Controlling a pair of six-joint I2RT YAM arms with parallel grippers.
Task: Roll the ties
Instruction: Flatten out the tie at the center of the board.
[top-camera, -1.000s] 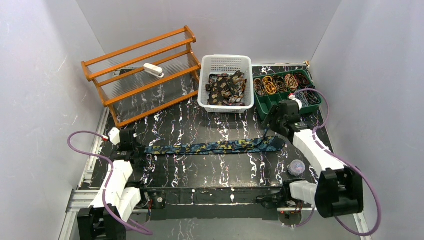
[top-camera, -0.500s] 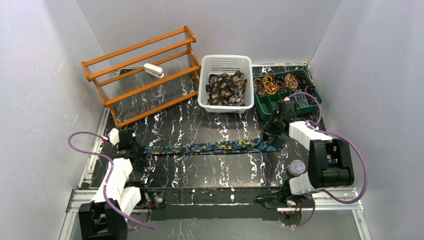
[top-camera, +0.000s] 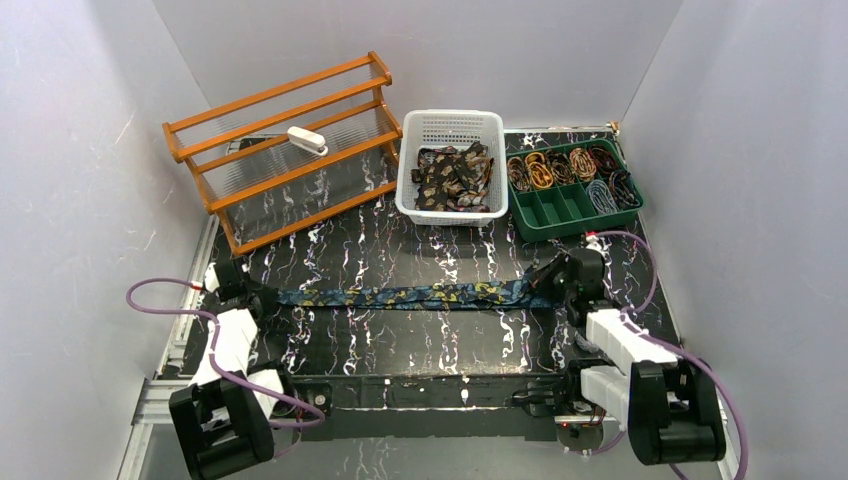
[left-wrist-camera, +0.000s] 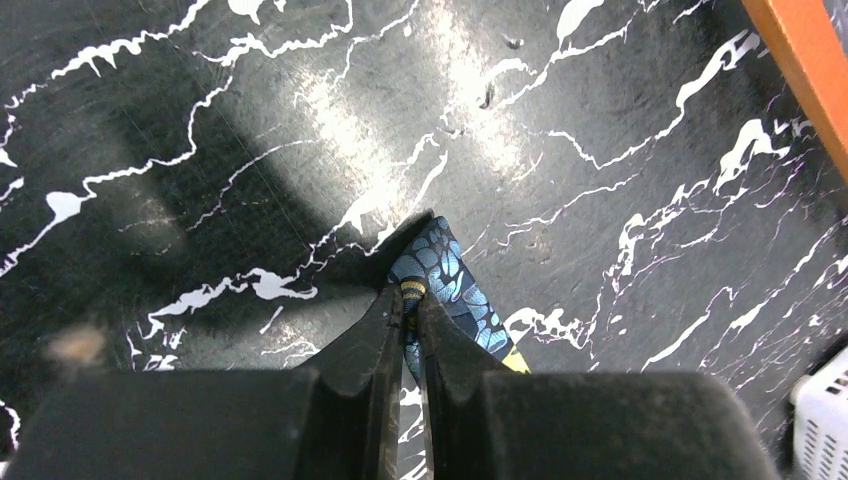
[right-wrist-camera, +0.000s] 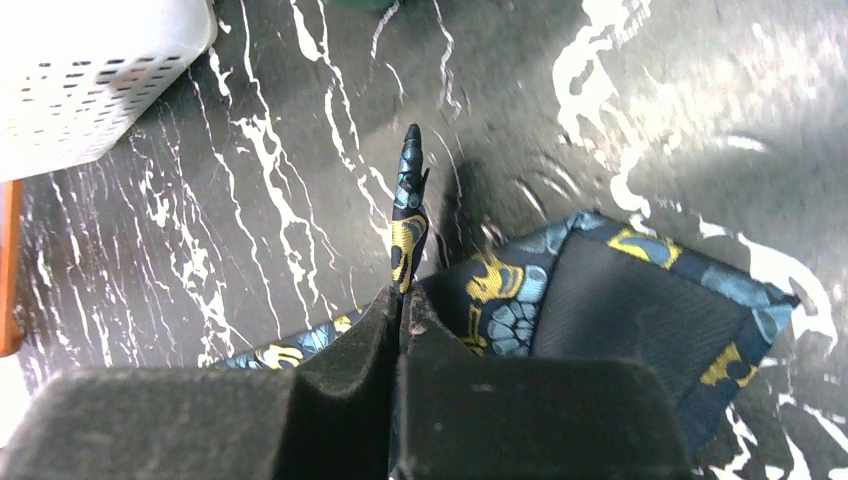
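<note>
1. While the left hand (top-camera: 258, 296) and the right hand (top-camera: 556, 282) are each clenched on one end of it, the tie (top-camera: 420, 295) runs stretched in a straight band over the worktop (top-camera: 400, 340) between them.
2. In the left wrist view, that hand's fingers (left-wrist-camera: 370, 330) are pressed together on the narrow end. The blue patterned tip pokes out just past them and a little to their right, low against the worktop.
3. In the right wrist view, the fingers (right-wrist-camera: 350, 340) pinch a thin upright fold of the wide end, which stands up beyond the fingertips.
4. Just right of those fingers the broad blade lies spread, its dark plain underside turned up inside a blue and gold border.
5. Well beyond the right hand stands a white basket (top-camera: 452, 116) holding more ties (top-camera: 455, 178), with a green tray (top-camera: 575, 228) beside it.
6. Well beyond the left hand stands a wooden rack (top-camera: 280, 95).
</note>
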